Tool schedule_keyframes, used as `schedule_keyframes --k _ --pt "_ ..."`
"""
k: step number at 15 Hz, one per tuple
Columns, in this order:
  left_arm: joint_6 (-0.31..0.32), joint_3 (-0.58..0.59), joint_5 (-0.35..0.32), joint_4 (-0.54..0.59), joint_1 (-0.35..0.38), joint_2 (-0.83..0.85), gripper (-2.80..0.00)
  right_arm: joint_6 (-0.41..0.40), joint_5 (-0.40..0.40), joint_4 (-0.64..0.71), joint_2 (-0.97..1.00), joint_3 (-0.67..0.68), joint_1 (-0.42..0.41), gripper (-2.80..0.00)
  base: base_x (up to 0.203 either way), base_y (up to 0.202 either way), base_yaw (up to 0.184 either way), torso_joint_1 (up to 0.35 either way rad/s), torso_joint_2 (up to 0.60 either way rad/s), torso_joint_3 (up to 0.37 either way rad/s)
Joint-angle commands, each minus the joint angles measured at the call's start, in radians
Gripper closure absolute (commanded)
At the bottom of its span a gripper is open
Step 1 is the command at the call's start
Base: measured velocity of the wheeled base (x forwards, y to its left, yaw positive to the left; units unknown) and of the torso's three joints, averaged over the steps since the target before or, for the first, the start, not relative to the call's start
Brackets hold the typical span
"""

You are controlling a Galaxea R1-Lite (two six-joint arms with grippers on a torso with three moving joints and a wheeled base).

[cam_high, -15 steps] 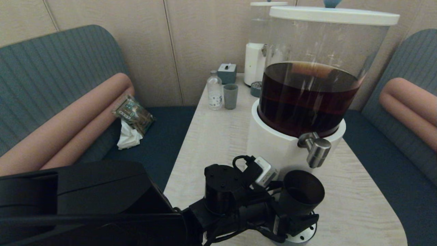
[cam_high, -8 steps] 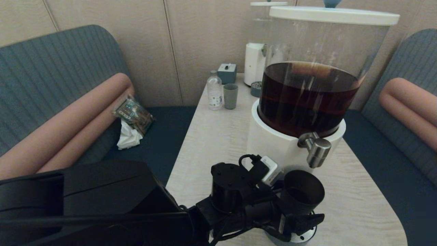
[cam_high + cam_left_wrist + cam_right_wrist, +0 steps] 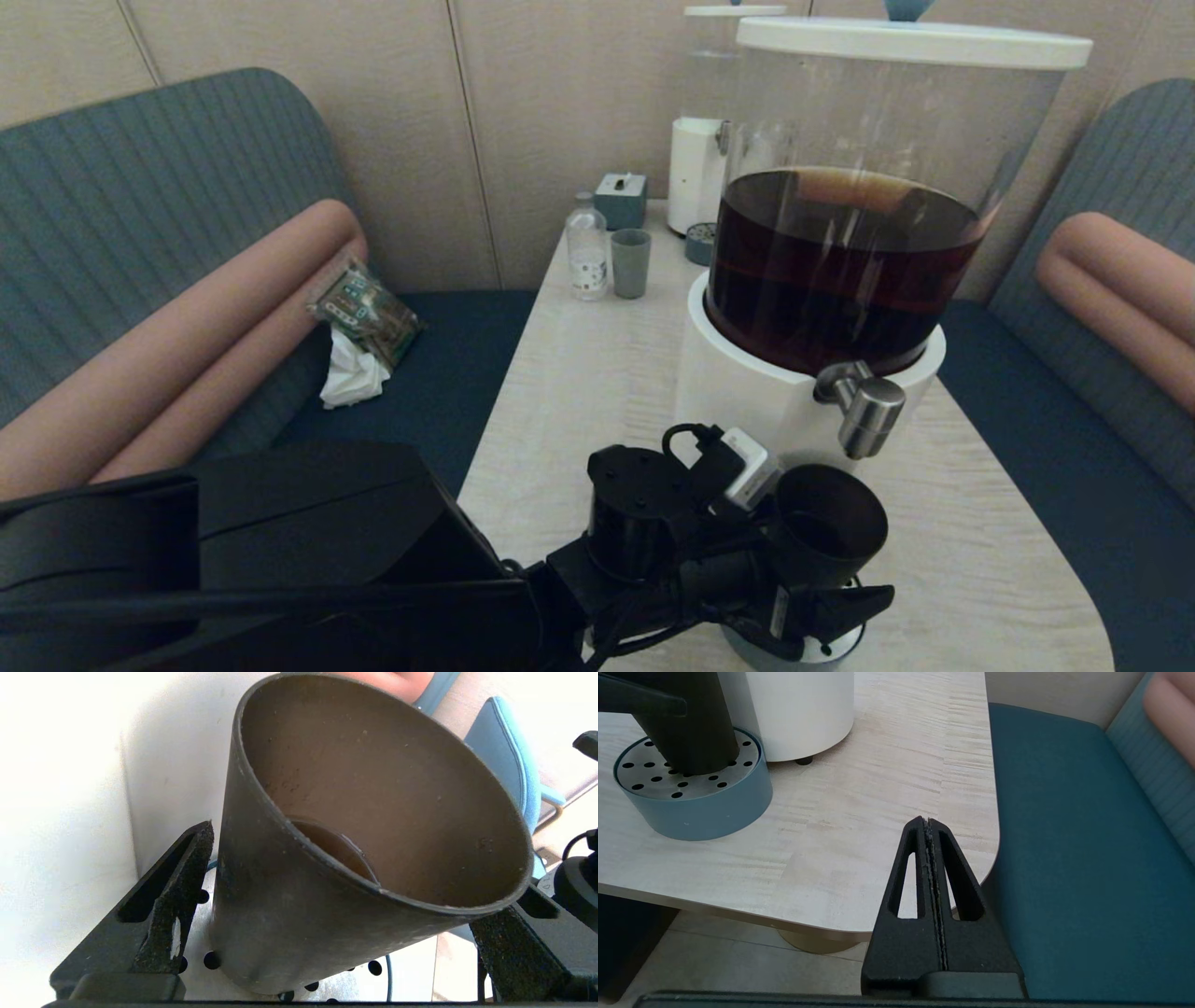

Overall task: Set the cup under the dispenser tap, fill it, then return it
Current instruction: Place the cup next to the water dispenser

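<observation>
so the left gripper [image 3: 822, 597] has its fingers [image 3: 173, 896] spread to either side of the cup [image 3: 829, 523], gaps showing between pads and cup wall in the left wrist view, so not clamped. cup stands upright on the perforated steel top of the blue drip tray [image 3: 705, 807], right against the white base of the dispenser [image 3: 766, 401], with the dispenser tap [image 3: 866, 411] just above and slightly behind its rim. a little brown liquid sits at the cup bottom [image 3: 336, 844]. tray is near the table's [image 3: 597, 373] front edge; open tabletop to the right of the tray up to the rounded corner, and a long bare strip on the left side back toward the small bottle [image 3: 587, 248] and grey-green cup [image 3: 630, 263]. bottle label too small to read, no other legible writing. right gripper [image 3: 928, 826] hangs off the table's front right corner beside the blue seat [image 3: 1073, 835], fingers pressed together, holding nothing
</observation>
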Motion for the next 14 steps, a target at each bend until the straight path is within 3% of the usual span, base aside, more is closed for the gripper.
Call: schedule_keyframes --k 1,3,4,14 --pt "-0.002 -0.002 -0.001 -0.006 0.000 0.003 -2.80 -0.001 0.000 0.000 -0.003 0.000 0.000 0.00 0.000 0.000 0.000 0.000 0.00 0.000" --pt "0.000 -0.005 -0.001 -0.006 -0.001 0.003 -2.80 0.000 0.000 0.000 -0.003 0.000 0.000 0.00 0.000 0.000 0.000 0.000 0.00 0.000" --pt "0.000 -0.007 -0.001 -0.006 -0.001 0.003 0.00 -0.001 0.001 0.000 -0.003 0.000 0.000 0.00 0.000 0.000 0.000 0.000 0.00 0.000" --pt "0.000 -0.002 -0.001 -0.008 -0.004 0.001 0.00 0.000 0.000 0.000 -0.003 0.000 0.000 0.00 0.000 0.000 0.000 0.000 0.00 0.000"
